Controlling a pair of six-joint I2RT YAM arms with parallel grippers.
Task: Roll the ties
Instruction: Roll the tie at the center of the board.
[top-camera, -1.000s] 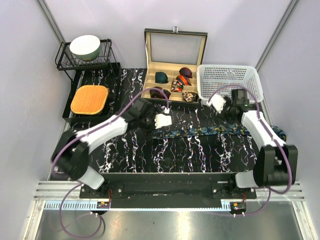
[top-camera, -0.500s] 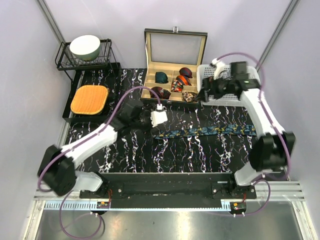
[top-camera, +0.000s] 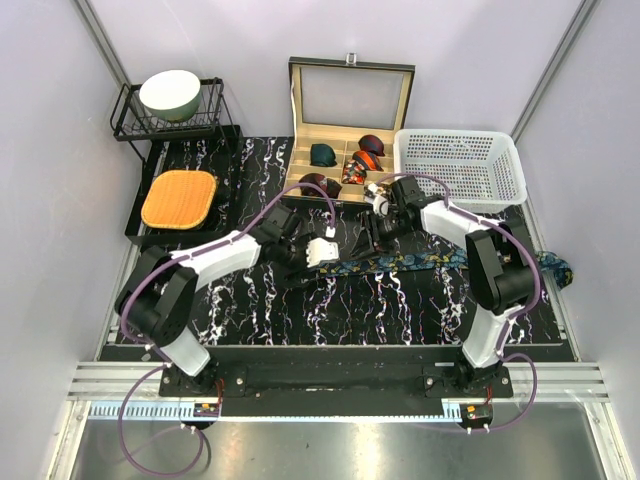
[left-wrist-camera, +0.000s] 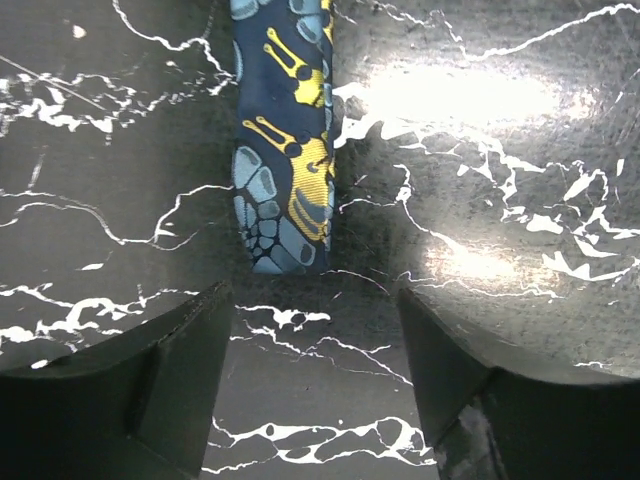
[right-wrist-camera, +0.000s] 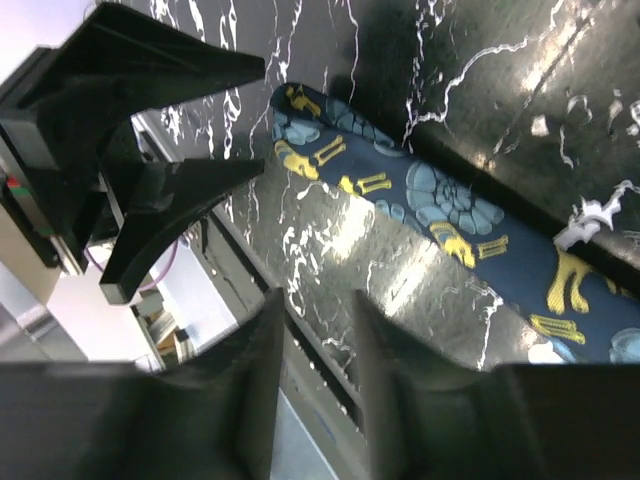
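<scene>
Left gripper (left-wrist-camera: 315, 305): fingers apart, empty, tie (left-wrist-camera: 283, 170) tip just ahead.
Right gripper (right-wrist-camera: 318, 310): narrow gap, empty, near tie.

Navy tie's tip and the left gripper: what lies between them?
Left wrist view: only bare marbled tabletop separates the left gripper from the navy tie.

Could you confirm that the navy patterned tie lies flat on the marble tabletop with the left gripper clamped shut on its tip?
Not quite: the navy patterned tie does lie flat on the marble tabletop, but the left gripper is not clamped on it. The left wrist view shows its jaws open, with the tie's tip just ahead of them, untouched.
</scene>
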